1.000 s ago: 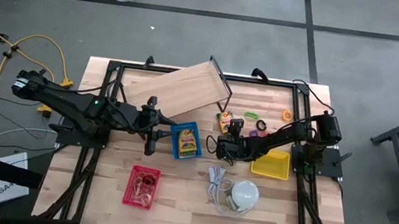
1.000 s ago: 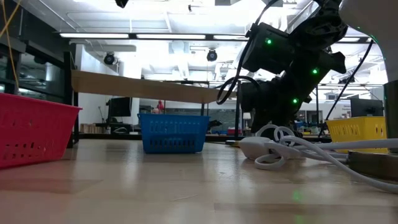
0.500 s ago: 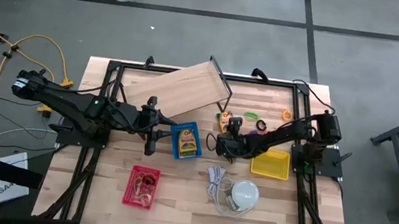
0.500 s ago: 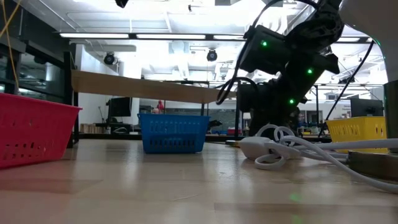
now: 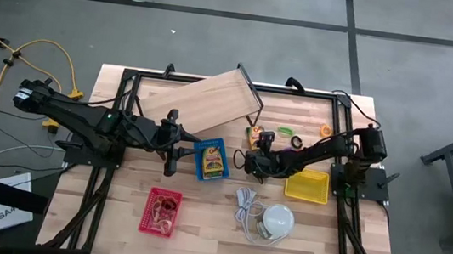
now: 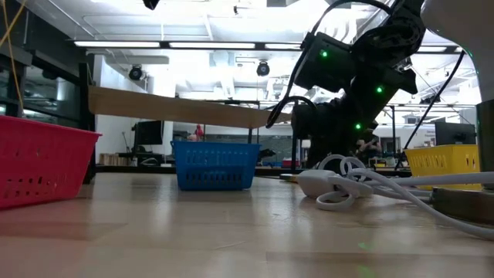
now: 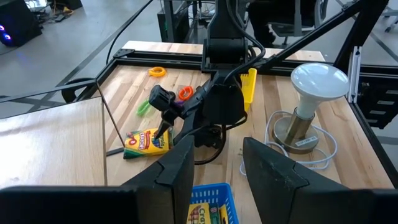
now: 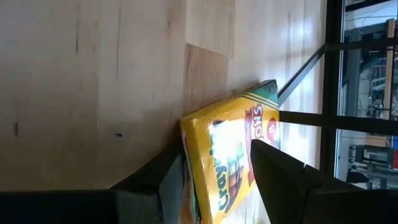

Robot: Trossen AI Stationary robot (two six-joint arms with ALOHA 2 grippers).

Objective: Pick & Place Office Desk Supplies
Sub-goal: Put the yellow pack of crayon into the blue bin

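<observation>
While the right arm works near the middle of the tabletop, this is how things stand from where I watch.

Right gripper: reaching in from three o'clock, its fingers partly open and straddling the edge of a crayon box lying flat on the wood; nothing gripped yet.

Crayon box, loose one: just past table centre toward one o'clock, beside the foot of the tilted wooden board.

Left gripper: hovering at about nine o'clock of the blue basket, fingers parted and empty.

Blue basket: centre of the table, already holding another crayon box.

Red basket: toward seven o'clock, with thin tan rubber bands inside.

Yellow bin: toward four o'clock, under the right forearm.

Small loose pieces: orange, green and dark rings scattered toward two o'clock, untouched.

White dome lamp: at five o'clock with its cord coiled beside it.

Risk, as I judge it: the box lies flat, so closing fingers may skid it against the board rather than pinch it; a corner grip could let it swing or drop short of the basket.
</observation>
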